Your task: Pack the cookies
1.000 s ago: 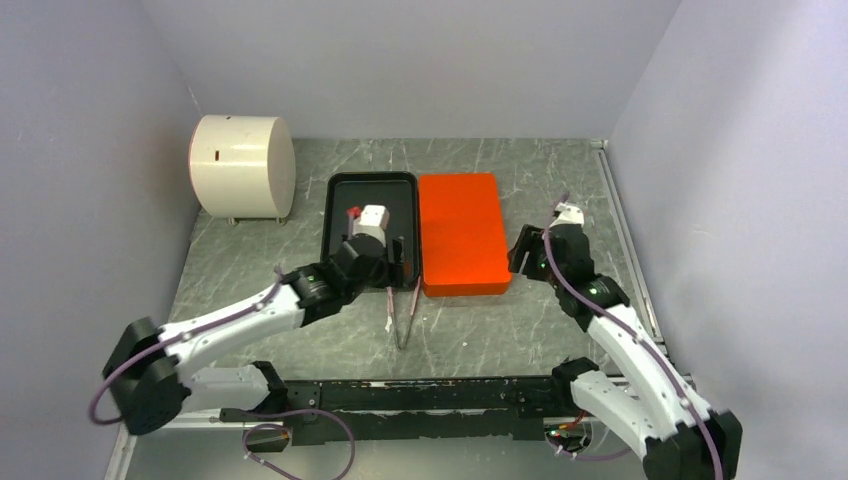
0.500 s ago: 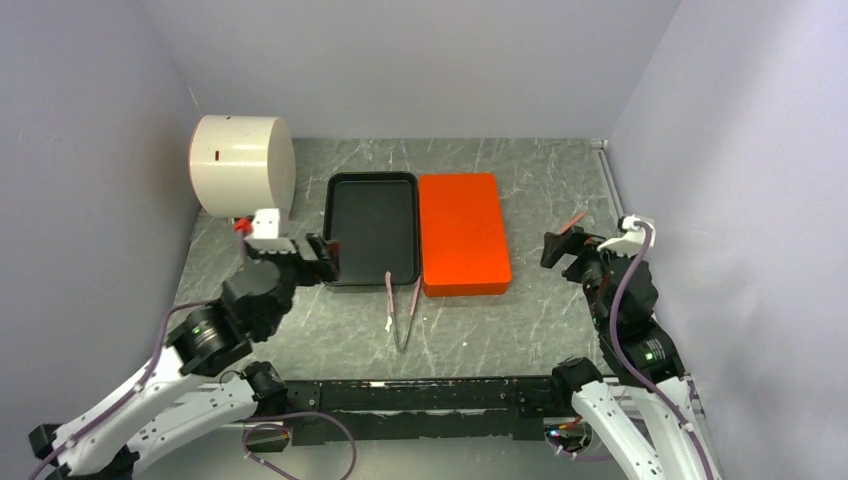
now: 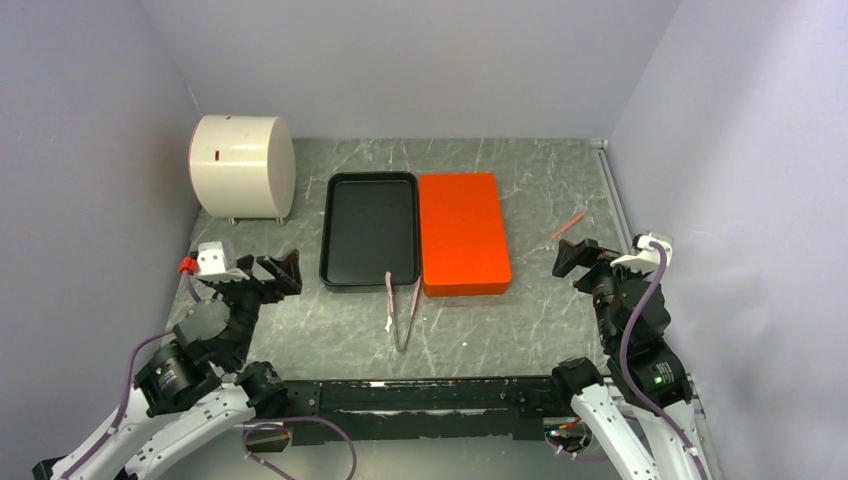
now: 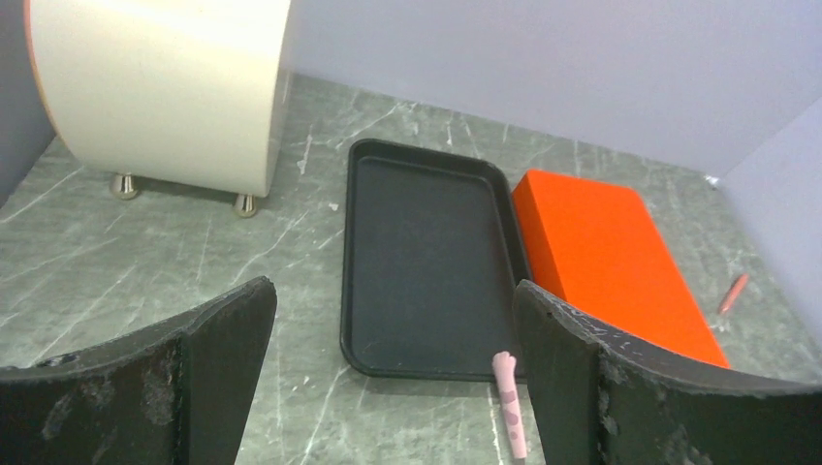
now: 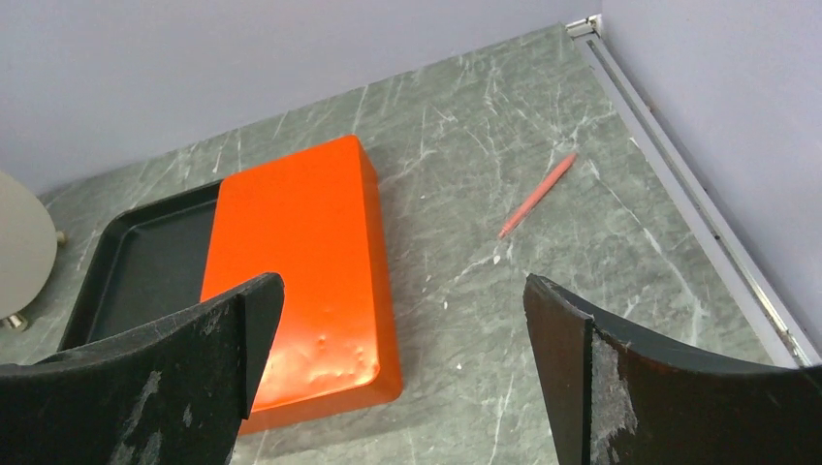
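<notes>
A: What is shown nearest the arms' bases?

B: The left gripper (image 3: 268, 277) and the right gripper (image 3: 585, 258) are seen spread wide with nothing held, one at each side of the desk (image 3: 520, 320). Pink tongs (image 3: 402, 312) lie between them, tips at the near rim of the black tray (image 3: 370, 177).

A: And the cookies?

B: None can be seen. The tray is bare, and the orange box (image 3: 462, 232), shut and touching it, may hide them. Packing is judged either finished or unbegun. Open desk is left around the tray and box, while a white drum (image 3: 240, 165), an orange stick (image 3: 567, 225) and the side rail (image 3: 612, 190) crowd the far edges.
</notes>
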